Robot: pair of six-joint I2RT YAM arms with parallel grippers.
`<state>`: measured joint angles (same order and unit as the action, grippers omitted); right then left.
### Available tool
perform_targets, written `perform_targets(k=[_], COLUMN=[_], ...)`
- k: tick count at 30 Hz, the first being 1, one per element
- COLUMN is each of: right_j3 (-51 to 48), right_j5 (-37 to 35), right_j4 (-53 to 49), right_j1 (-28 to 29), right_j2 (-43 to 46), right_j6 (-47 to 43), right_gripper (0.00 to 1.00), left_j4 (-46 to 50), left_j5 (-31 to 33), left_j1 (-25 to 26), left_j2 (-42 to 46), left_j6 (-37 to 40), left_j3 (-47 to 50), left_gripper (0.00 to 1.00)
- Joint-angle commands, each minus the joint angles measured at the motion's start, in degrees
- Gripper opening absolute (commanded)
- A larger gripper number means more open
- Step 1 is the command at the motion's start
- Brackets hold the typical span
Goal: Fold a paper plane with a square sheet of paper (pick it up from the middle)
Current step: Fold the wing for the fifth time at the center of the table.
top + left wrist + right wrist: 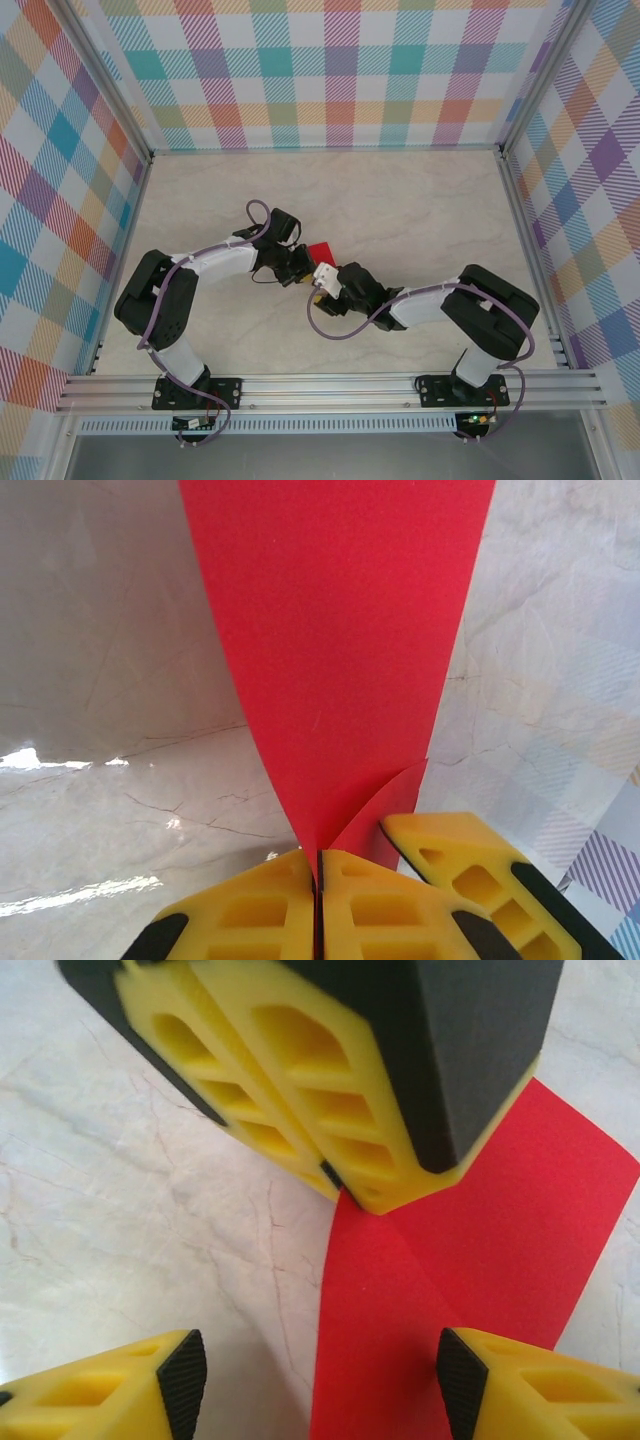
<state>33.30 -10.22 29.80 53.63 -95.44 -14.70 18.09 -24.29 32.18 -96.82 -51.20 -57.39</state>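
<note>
The left claw [318, 872] is clenched on the square sheet of paper [340, 650], which fans out from it. The right claw [320, 1385] gapes released just beside the left claw. Light, floppy and easily creased, the sheet probably wants a gentle pinch there.

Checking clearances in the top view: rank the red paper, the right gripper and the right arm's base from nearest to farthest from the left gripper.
1. The red paper: pinched in the left gripper.
2. The right gripper: close beside it, rightward.
3. The right arm's base: far off, bottom right.
</note>
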Motion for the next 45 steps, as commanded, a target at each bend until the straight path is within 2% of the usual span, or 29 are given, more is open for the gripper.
perform_targets(k=[1, 13, 18, 21, 24, 32, 38, 45], right_j3=[-0.7, -0.4, -0.4, -0.8, -1.2, -1.3, -1.6, -1.3], right_j5=[-2.4, -4.0, -3.3, -2.0, 0.1, 9.8, 16.8, 24.6], right_j4=[7.8, 11.1, 10.4, 10.1, 9.7, 8.7, 9.4, 9.5], right_j1=[0.1, 0.1, 0.1, -0.3, -1.1, -5.2, -9.9, -14.5], right_j2=[-1.5, -3.8, -3.6, -3.2, -2.8, -1.5, -1.0, -1.5], right_j6=[-2.6, -2.5, -1.2, 1.1, 4.6, 16.9, 25.9, 35.2], right_gripper=[0.61, 0.33, 0.24, 0.21, 0.18, 0.14, 0.14, 0.14], left_j4=[2.1, 4.4, 6.3, 7.6, 8.6, 8.7, 5.6, -0.5], left_j5=[0.3, 0.9, 1.7, 2.3, 3.0, 4.4, 3.8, 0.6], left_j1=[1.0, 1.0, 0.7, 0.0, -1.6, -7.0, -10.2, -10.3], left_j2=[0.0, 0.1, 0.1, 0.8, 2.2, 6.9, 10.4, 11.1], left_j6=[0.3, 1.3, 2.5, 3.7, 4.8, 6.1, 5.9, 6.2], left_j3=[-1.8, -3.1, -4.8, -5.8, -6.6, -5.1, -0.1, 4.3], left_gripper=[0.08, 0.08, 0.13, 0.20, 0.32, 0.56, 0.66, 0.72])
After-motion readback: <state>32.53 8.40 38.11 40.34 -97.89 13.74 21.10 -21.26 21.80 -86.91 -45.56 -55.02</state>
